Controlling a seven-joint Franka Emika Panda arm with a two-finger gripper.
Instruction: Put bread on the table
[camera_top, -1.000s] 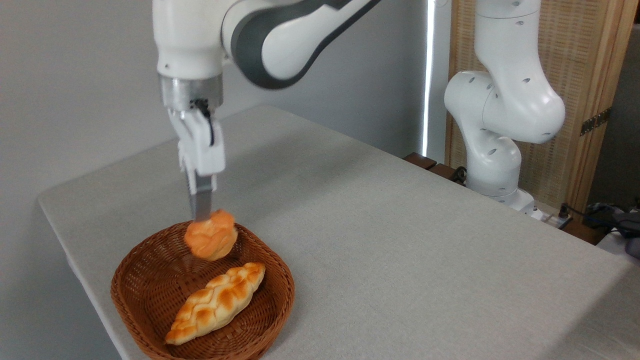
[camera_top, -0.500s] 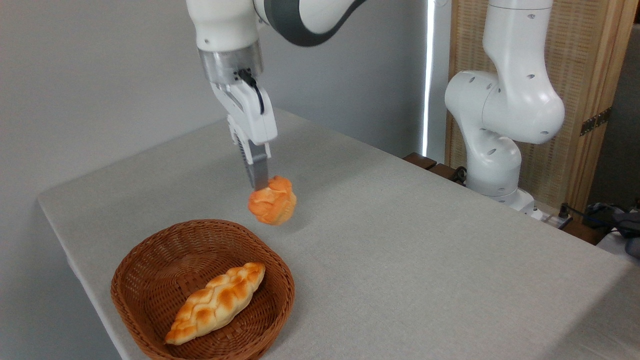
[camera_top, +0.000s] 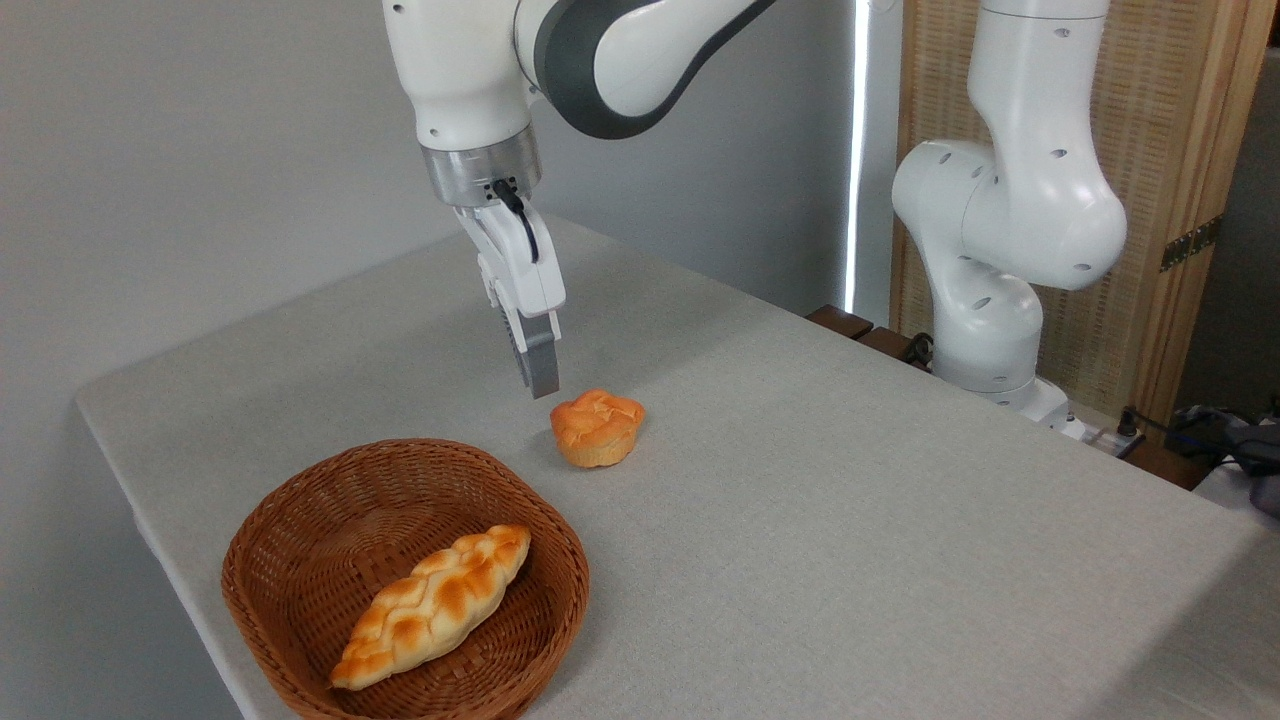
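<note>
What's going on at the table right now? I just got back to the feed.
The white robot arm's tool hangs just above and to the left of the small round orange-golden bun, not touching it. The bun sits upright on the light grey table, outside the brown woven wicker basket. The long braided golden loaf lies in the basket. From this side view I cannot tell whether the tool is open or shut. The bun looks placed.
</note>
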